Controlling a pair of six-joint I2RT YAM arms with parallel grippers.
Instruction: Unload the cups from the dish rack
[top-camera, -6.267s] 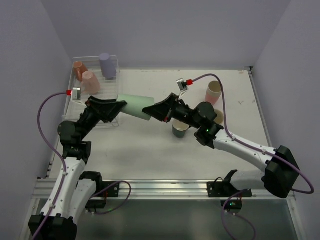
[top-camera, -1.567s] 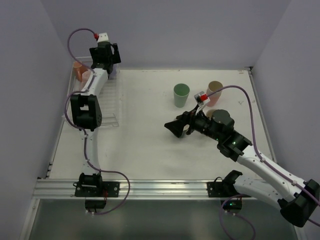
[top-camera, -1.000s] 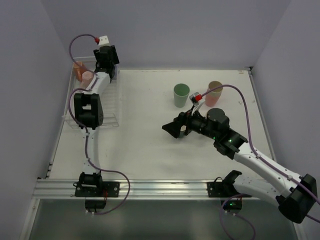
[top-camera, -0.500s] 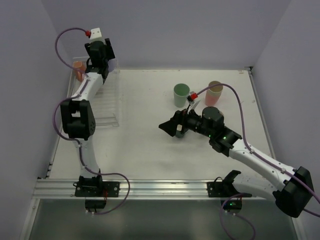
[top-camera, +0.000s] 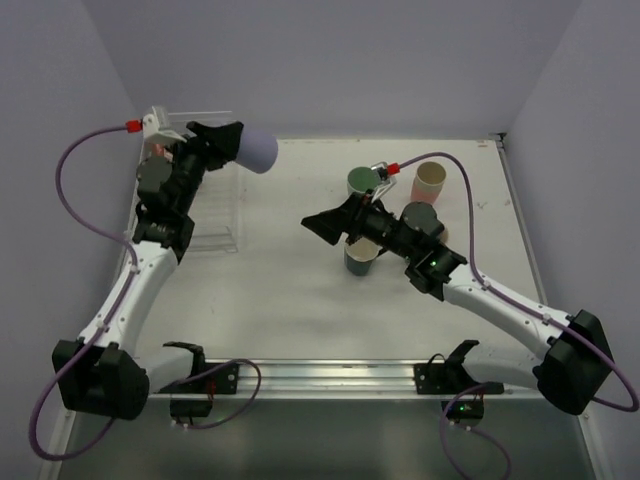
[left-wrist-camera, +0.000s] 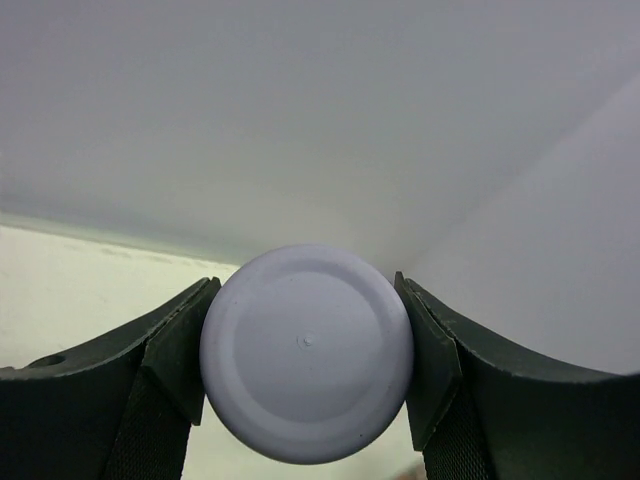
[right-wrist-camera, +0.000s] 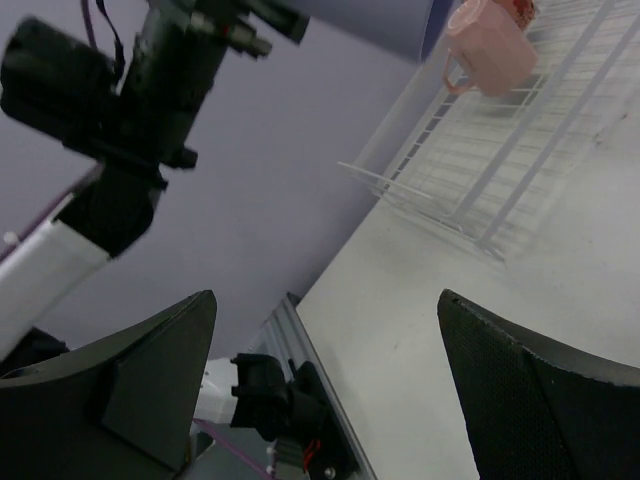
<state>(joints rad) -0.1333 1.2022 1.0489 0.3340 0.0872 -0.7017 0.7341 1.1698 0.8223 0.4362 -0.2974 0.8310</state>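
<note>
The purple cup is gripped by the left jaws and held on its side in the air over the far right corner of the dish rack, with its open mouth turned toward the middle of the counter. In the left wrist view the round base of the cup is seen head-on, pressed on both sides by the dark fingers, with only wall and a strip of counter behind it. The right jaws are spread wide with nothing between them. They are held above the middle of the counter and pointed toward the rack, and their two fingers are seen far apart at the bottom corners of the right wrist view. A pink cup is seen on the white wire at the far end of the rack. Whether it is upright or tipped cannot be told, and in the top view it is mostly hidden behind the left arm. Three cups are seen upright on the counter, right of the rack and well apart from it: a light green cup, a beige-rimmed cup with pink sides near the far right, and a dark green cup partly covered by the right arm
</note>
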